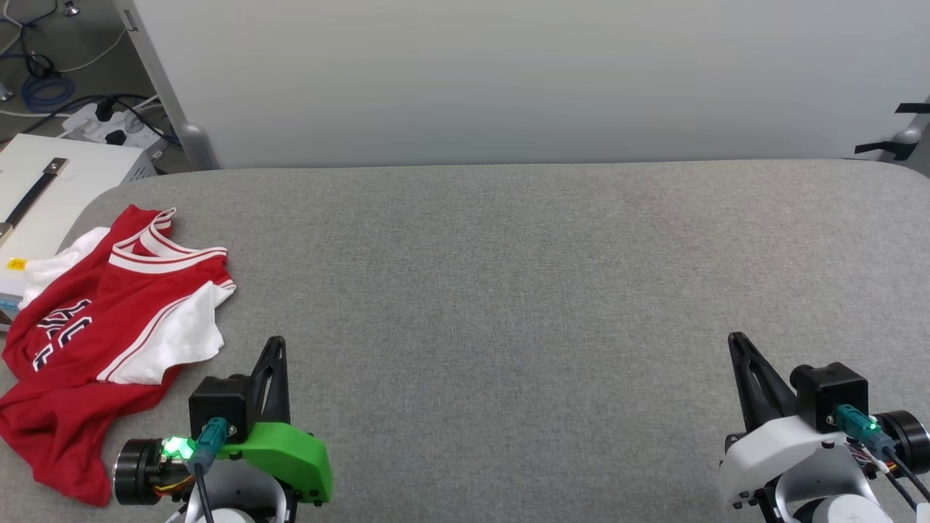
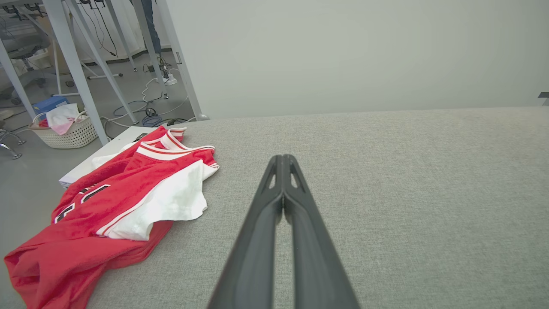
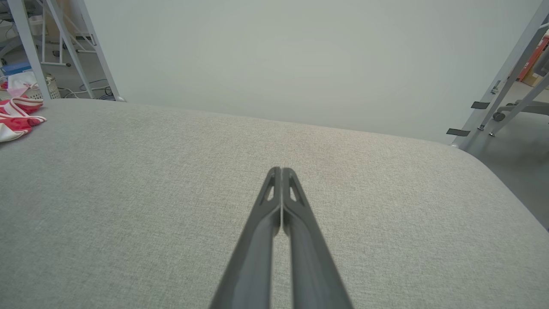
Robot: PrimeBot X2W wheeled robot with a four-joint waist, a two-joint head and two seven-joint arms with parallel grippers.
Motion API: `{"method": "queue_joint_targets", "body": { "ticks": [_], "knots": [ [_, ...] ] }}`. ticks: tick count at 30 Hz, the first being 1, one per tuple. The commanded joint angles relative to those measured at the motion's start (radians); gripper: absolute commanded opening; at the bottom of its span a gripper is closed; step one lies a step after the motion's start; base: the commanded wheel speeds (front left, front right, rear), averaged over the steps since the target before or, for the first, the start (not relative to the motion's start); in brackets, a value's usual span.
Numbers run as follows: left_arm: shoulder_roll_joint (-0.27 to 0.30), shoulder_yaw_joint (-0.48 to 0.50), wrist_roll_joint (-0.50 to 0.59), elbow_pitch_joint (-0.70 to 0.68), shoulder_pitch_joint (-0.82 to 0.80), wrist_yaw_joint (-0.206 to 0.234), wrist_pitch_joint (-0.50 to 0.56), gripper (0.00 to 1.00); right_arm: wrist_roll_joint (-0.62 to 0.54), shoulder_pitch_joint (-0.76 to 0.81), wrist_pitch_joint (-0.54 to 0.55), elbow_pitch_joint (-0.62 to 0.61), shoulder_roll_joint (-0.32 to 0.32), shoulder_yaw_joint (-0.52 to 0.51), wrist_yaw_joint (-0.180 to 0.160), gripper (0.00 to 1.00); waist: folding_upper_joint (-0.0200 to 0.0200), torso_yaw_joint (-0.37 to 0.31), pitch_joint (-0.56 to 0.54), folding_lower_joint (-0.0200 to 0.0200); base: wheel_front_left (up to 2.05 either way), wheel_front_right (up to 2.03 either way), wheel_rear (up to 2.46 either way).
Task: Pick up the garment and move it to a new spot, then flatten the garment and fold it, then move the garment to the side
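The garment (image 1: 94, 327) lay in a crumpled heap at the left end of the counter (image 1: 508, 290). Its red body was bunched, one white sleeve was spread on top, and the striped collar pointed toward the far edge. Part of the black lettering showed on the chest. I could see its leftmost sleeve reaching past the counter's rounded corner against a white box (image 1: 51, 181) that stood just beside the counter.

My left hand (image 2: 283, 159) was clenched, with its two dark fingers pressed together and nothing between them. It hung low over the grey cloth just to the right of the garment, not touching it. My right hand (image 3: 281, 171) was clenched and empty too, well apart from the garment near the counter's right end. Bare counter stretched between the two hands.

A pale panel (image 1: 508, 73) rose along the far edge of the counter. On the floor beyond the left corner I saw a power strip (image 1: 109, 127), a coil of blue cable (image 1: 47, 91), slanted metal frame legs (image 2: 73, 64) and a white basket (image 2: 70, 131) with cloth in it. More frame legs (image 3: 506, 77) stood off the right end. Nothing lay on the counter between my left hand and the garment.
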Motion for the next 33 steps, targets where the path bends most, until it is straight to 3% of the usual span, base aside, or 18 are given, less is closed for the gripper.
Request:
{"method": "queue_joint_targets", "body": {
  "ticks": [1, 33],
  "knots": [
    [-0.004, 0.001, 0.010, -0.002, -0.017, 0.004, -0.001, 0.00, -0.010, -0.016, 0.003, 0.002, -0.001, 0.000, -0.001, 0.00, 0.0000, 0.000, 0.000, 0.0000, 0.00, 0.00, 0.00],
    [-0.004, 0.001, 0.010, -0.002, -0.017, 0.004, -0.001, 0.00, -0.010, -0.016, 0.003, 0.002, -0.001, 0.000, -0.001, 0.00, 0.0000, 0.000, 0.000, 0.0000, 0.00, 0.00, 0.00]
  ]
}}
